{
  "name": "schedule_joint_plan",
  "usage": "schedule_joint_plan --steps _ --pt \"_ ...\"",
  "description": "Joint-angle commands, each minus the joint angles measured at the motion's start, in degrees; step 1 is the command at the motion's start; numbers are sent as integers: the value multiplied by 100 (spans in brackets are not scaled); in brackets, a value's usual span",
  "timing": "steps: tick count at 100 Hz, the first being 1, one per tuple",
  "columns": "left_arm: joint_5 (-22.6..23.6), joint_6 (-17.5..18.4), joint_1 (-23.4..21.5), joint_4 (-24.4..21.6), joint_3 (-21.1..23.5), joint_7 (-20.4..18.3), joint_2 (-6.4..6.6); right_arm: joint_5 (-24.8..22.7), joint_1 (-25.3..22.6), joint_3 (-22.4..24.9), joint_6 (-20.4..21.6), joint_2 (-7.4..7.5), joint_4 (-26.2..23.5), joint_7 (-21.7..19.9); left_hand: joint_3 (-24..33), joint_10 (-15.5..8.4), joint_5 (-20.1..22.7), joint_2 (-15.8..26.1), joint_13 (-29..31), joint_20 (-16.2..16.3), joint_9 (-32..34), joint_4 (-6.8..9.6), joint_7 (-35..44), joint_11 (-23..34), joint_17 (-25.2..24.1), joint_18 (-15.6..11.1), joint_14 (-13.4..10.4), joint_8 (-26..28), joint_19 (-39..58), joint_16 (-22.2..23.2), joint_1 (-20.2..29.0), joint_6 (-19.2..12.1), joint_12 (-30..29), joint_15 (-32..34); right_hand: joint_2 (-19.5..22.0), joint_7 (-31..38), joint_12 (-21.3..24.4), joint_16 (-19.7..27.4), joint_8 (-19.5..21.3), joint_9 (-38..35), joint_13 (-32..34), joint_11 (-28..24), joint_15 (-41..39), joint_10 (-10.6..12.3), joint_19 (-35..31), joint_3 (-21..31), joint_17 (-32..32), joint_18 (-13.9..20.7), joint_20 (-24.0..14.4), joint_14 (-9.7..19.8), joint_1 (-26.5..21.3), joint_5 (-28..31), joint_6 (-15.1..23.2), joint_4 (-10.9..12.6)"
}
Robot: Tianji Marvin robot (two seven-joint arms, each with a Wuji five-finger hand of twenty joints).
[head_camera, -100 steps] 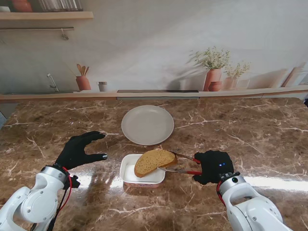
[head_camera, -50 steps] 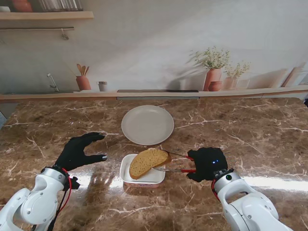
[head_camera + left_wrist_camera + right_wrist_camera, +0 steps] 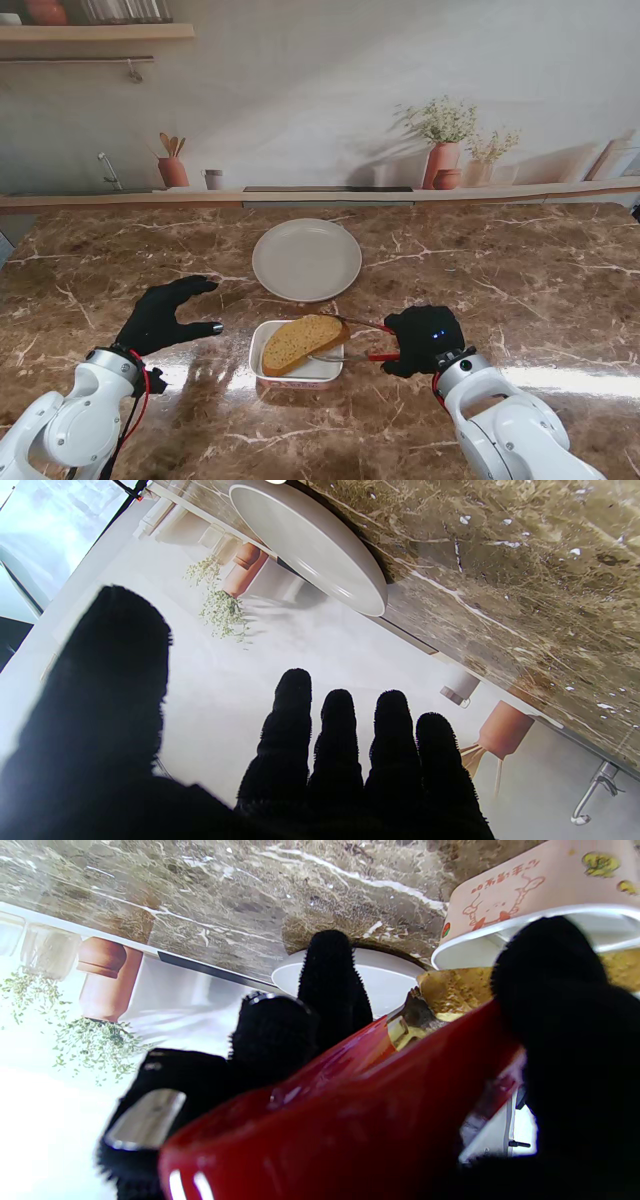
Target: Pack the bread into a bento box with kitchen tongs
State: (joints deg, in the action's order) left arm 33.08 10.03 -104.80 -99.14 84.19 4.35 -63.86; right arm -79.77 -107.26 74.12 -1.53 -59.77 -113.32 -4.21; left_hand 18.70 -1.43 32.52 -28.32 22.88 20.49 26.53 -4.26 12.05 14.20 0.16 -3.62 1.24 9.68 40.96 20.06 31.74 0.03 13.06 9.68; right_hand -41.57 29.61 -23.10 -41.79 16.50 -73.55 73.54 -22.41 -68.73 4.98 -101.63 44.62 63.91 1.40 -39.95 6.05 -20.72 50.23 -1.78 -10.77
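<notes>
A brown slice of bread (image 3: pixel 303 342) hangs tilted over the small white bento box (image 3: pixel 272 369), pinched between the metal tips of red-handled tongs (image 3: pixel 358 340). My right hand (image 3: pixel 422 341) is shut on the tongs' handles, just right of the box. In the right wrist view the red tongs (image 3: pixel 350 1100) fill the frame, with the bread (image 3: pixel 450 990) and the pink-sided box (image 3: pixel 505 900) beyond them. My left hand (image 3: pixel 165 314) is held open above the table to the left of the box, fingers spread and holding nothing; the left hand's fingers (image 3: pixel 340 750) show in its wrist view.
A round white plate (image 3: pixel 306 259) lies on the marble table beyond the box, also seen as the plate (image 3: pixel 310 545) in the left wrist view. Terracotta pots with plants (image 3: pixel 443 160) and a utensil jar (image 3: pixel 172 170) stand on the ledge at the back.
My right hand has carried the tongs and bread leftward and slightly nearer, so the slice now lies further over the box. The left hand has stayed put.
</notes>
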Motion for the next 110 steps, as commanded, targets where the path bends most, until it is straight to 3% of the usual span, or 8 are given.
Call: schedule_joint_plan --steps 1,10,14,21,40,64,80,110 --pt "-2 18 -10 27 -20 16 -15 -19 -66 56 26 29 -59 -143 81 -150 27 -7 -217 -71 -135 65 38 -33 -120 -279 -312 48 -124 -42 -135 -102 -24 -154 543 -118 -96 22 138 26 244 -44 66 -142 -829 -120 263 768 -210 356 -174 132 290 384" --pt "8 24 -7 36 -20 36 -17 3 -85 94 52 26 -83 -148 93 -151 26 -8 -224 -71 -140 62 38 -33 -120 -279 -314 48 -124 -43 -148 -97 -24 -157 720 -281 -149 26 237 144 244 -14 134 -177 -799 -982 234 811 -240 374 -186 -19 167 519" --pt "1 23 -8 37 -20 39 -19 8 -96 114 72 26 -98 -160 103 -149 28 -12 -220 -73 -139 63 38 -33 -122 -283 -312 48 -129 -44 -139 -93 -24 -156 643 -322 -154 36 238 198 239 -1 165 -186 -785 -1125 211 826 -240 383 -87 -89 127 540" --pt "3 16 -16 30 -17 33 -17 27 -107 139 103 25 -103 -143 110 -149 23 -9 -227 -76 -141 61 35 -35 -121 -284 -307 47 -134 -45 -144 -88 -25 -159 550 -386 -180 68 247 272 248 2 274 -192 -762 -1003 177 865 -253 378 100 -164 83 673" --pt "-5 29 -22 24 -1 24 -17 37 -153 224 189 26 -159 -196 120 -143 12 -4 -239 -90 -151 60 28 -40 -122 -291 -310 44 -162 -49 -146 -83 -27 -164 570 -570 -212 114 255 609 181 75 637 -191 -642 -758 -78 931 -327 362 487 -485 -2 655" --pt "-23 65 -18 33 -2 19 -16 395 -223 399 19 -39 -113 285 102 -136 -1 12 -249 -103 -160 61 17 -47 -116 -291 -306 39 -188 -54 -158 -75 -32 -171 548 -504 -216 107 315 587 142 63 728 -138 -572 -734 -178 878 -344 275 432 -375 162 615" --pt "-19 101 -7 48 -9 28 -16 999 -179 553 -167 -113 32 522 89 -142 7 14 -246 -106 -159 61 21 -49 -115 -291 -316 40 -196 -54 -162 -82 -33 -171 528 -443 -229 96 377 516 204 15 730 -143 -586 -723 -148 812 -352 223 389 -286 213 600" --pt "-46 77 11 46 -86 7 -13 1340 45 781 -620 -184 549 843 87 -141 19 7 -231 -106 -145 58 25 -43 -114 -291 -312 41 -198 -48 -166 -91 -31 -162 560 -457 -212 94 410 541 187 22 752 -142 -596 -750 -151 772 -325 192 416 -291 231 587"
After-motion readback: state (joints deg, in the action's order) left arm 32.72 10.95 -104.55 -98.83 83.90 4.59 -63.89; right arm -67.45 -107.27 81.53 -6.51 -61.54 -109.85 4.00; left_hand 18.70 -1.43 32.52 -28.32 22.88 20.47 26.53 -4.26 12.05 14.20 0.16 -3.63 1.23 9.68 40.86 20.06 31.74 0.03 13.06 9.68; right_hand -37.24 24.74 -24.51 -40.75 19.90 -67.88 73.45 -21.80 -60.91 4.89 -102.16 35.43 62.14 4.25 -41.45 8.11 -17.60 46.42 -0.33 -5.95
